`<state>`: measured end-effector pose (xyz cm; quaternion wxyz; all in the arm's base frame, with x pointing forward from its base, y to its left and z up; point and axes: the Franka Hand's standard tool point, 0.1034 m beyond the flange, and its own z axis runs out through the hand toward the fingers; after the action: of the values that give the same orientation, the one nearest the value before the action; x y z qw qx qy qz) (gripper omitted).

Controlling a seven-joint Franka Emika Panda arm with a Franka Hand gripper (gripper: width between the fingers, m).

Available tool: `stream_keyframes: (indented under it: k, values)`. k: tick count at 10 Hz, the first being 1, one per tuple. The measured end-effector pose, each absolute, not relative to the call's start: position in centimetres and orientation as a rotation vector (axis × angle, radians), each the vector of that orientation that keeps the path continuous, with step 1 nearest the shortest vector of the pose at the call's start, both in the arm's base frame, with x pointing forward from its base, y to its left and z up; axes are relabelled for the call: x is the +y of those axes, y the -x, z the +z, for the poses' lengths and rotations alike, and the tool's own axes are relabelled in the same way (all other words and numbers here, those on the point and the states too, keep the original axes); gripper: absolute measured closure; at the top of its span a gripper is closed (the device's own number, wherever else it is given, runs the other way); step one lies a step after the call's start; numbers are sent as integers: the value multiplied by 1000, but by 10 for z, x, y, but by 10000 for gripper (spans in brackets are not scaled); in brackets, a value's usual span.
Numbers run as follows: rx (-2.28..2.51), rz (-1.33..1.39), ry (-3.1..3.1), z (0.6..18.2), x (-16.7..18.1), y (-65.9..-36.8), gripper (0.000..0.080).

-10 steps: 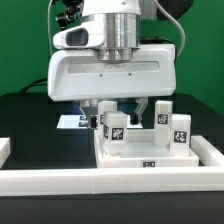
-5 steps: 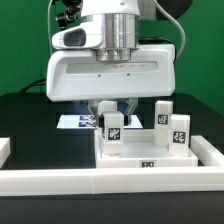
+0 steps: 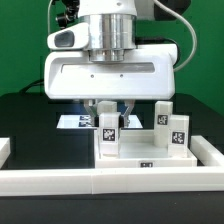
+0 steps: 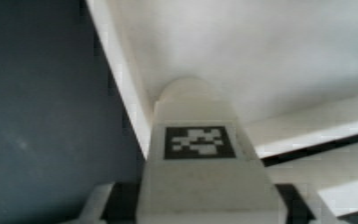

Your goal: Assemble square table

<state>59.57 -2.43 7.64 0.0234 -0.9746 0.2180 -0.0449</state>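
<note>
The gripper [image 3: 110, 108] has its fingers [image 4: 108, 203] closed on one upright leg [image 3: 109, 130], gripping it near the top so it can be screwed in. The leg (white plastic, blocky, matte, tagged) stands on the square table [image 3: 150, 155], a rimmed white slab on the black tabletop [image 3: 25, 115]. Three more legs [image 3: 170, 128] stand beside it, untouched.

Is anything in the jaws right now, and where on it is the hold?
Yes: the gripper holds a white tagged table leg by its upper end, jaws closed on either side.
</note>
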Motion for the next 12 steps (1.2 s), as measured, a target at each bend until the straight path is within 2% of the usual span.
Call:
stream_keyframes:
  k: [6, 12]
  values:
    - [1544, -88, 2648, 76, -16, -596, 509]
    - [1873, -67, 2395, 75, -11, -598, 509]
